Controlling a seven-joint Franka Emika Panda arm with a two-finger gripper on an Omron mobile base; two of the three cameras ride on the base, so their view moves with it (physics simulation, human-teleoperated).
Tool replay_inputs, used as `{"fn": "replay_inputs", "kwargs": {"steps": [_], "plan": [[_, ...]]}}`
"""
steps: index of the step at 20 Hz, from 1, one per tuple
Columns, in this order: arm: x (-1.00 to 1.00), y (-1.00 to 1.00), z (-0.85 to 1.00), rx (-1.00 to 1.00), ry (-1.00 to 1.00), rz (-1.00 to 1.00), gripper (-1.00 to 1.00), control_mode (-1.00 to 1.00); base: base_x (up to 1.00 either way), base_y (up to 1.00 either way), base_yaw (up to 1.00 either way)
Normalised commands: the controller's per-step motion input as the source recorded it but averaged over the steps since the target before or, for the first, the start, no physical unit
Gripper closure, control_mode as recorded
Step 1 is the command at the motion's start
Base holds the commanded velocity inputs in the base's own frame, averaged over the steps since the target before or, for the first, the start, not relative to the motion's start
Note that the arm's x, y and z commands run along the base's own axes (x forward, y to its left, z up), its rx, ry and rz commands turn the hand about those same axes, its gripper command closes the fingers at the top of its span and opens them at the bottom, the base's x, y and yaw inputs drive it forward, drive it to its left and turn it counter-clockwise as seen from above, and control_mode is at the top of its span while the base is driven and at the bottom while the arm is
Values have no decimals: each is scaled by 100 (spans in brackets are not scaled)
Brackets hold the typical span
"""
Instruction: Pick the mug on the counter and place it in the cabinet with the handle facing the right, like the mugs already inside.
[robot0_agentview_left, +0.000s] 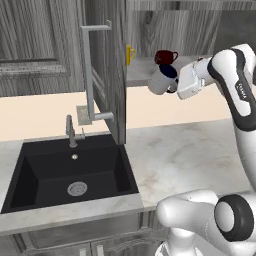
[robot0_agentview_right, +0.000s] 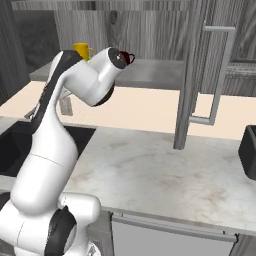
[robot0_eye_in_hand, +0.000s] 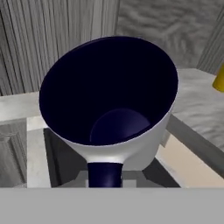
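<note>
Claw (robot0_agentview_left: 172, 83) gripping mug (robot0_agentview_left: 161, 80), mug held tilted, at cabinet shelf (robot0_agentview_left: 142, 70) edge

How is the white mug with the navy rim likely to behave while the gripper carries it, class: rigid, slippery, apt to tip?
The mug looks rigid, likely ceramic, so it should hold shape. Its glossy surface may be slippery. Held tilted beside the gripper, it might swing or slip if jolted.

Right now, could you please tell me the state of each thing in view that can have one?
mug: lifted off the counter, tipped on its side, held at the cabinet shelf.
pincer: shut on the mug.
cabinet door: open.
red mug: upright on the shelf.
yellow mug: upright on the shelf.
sink: empty.
</note>
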Motion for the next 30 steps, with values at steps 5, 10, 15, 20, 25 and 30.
{"fn": "replay_inputs", "kwargs": {"steps": [5, 10, 15, 20, 25, 30], "plan": [[12, 0, 15, 0, 0, 5, 100, -100, 0, 0, 0], [37, 0, 0, 0, 0, 2, 100, -100, 0, 0, 0], [38, 0, 0, -1, 0, 0, 100, -100, 0, 0, 0], [32, 0, 0, 0, 0, 1, 100, -100, 0, 0, 0], [36, 0, 0, 0, 0, 3, 100, -100, 0, 0, 0], [35, 0, 0, 0, 0, 3, 100, -100, 0, 0, 0]]}}
